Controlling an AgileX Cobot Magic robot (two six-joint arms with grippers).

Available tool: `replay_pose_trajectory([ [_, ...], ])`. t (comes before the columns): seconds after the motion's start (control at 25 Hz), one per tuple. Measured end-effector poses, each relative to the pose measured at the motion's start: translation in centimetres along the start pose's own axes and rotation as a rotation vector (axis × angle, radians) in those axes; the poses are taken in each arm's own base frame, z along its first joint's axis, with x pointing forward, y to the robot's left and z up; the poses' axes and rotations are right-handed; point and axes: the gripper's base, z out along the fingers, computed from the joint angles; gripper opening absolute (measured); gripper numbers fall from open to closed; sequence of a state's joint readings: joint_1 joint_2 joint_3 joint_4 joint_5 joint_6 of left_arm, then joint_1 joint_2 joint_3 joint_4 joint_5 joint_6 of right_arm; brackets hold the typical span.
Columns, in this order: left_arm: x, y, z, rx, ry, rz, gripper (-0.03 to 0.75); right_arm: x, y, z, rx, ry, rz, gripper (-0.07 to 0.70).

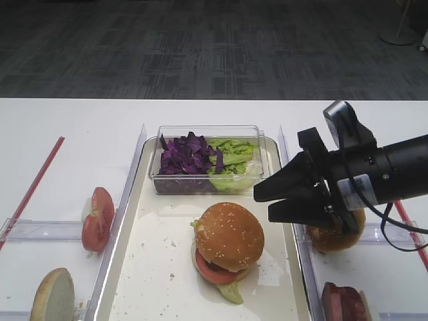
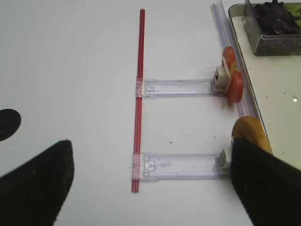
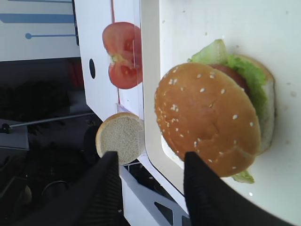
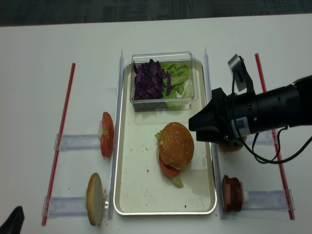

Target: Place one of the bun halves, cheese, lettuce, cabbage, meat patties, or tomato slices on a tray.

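Far left at 9 o'clock on the white surface (image 1: 67,127): a glossy red tomato slice (image 1: 97,218) propped on edge in a clear holder, and below it a bun half (image 1: 52,296) showing its pale, porous cut face. At centre, inside the shiny-rimmed cream tray (image 1: 150,281): a stacked burger, its domed sesame bun top (image 1: 229,235) already seated over tomato and crinkled lettuce (image 1: 231,291); judged essentially placed. At 12 o'clock, clear tub of shredded purple cabbage (image 1: 188,156). At 3 o'clock, right pincer (image 1: 269,201) empty, jaws parted, hovering just off the tray's edge. Left pincer (image 2: 150,183) spread wide, holding nothing. At 5 o'clock, reddish meat patties (image 1: 344,301) untouched.
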State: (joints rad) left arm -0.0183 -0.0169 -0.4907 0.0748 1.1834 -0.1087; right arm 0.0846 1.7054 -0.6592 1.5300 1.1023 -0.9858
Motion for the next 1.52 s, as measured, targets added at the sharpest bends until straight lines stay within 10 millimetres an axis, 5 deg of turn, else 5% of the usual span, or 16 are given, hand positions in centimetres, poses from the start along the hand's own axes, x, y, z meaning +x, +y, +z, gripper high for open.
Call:
replay_pose_trajectory([
  [1.08, 0.0, 0.0, 0.0, 0.000, 0.000, 0.000, 0.618, -1.9, 14.0, -5.8, -0.047, -0.089, -0.188, 0.359],
  [1.28, 0.0, 0.0, 0.0, 0.000, 0.000, 0.000, 0.618, -1.8, 14.8, -6.3, -0.013, -0.078, -0.209, 0.359],
  [1.52, 0.0, 0.0, 0.0, 0.000, 0.000, 0.000, 0.618, -1.6, 13.0, -6.4, 0.190, -0.027, -0.215, 0.359],
])
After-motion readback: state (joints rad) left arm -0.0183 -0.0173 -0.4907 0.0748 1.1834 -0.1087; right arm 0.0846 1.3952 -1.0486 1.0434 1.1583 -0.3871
